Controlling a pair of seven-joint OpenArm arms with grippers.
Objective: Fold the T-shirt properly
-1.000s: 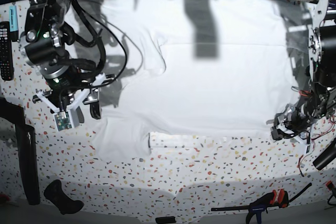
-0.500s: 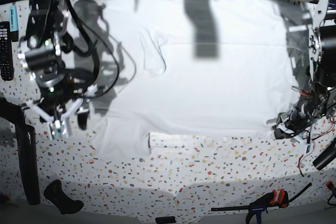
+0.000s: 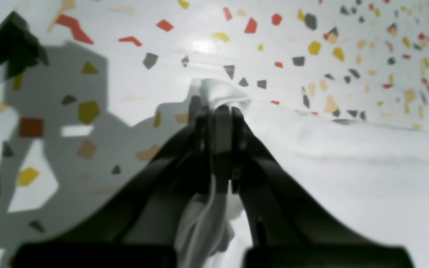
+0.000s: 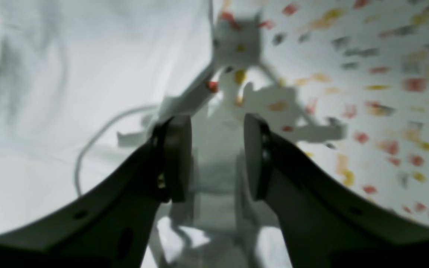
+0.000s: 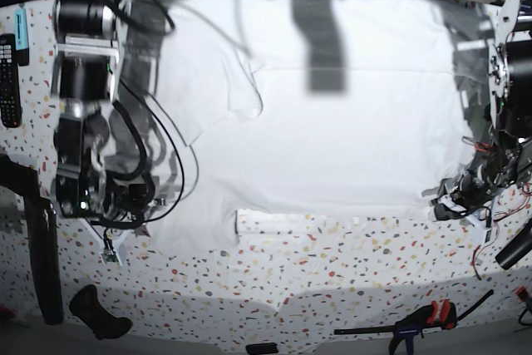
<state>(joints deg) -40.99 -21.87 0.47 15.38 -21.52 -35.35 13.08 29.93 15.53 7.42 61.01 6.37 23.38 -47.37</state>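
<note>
The T-shirt [image 5: 332, 122] lies spread flat over the middle and far part of the speckled table [image 5: 332, 272]. Its long axis runs roughly from 3 o'clock to 9 o'clock in the base view, and one sleeve points toward 7 o'clock.

The left gripper [image 3: 217, 111] sits at the corner of the cloth at about 4 o'clock in the base view [image 5: 449, 204]. In its wrist view the jaws are pressed together and a small fold of the white cloth is pinched between them, so the whole shirt stretches away from this pincer toward 4 o'clock.

The right gripper [image 4: 217, 156] has its jaws apart and holds nothing. Under it I see the edge where cloth meets table, and the cloth lies mostly at its 9 o'clock side. In the base view this arm is blurred near 8 o'clock, so I cannot tell exactly how high above the sleeve it hangs.

I judge the coming move depends on this: the left arm has its corner, and the right arm is the nearer one to the sleeve end.
</note>
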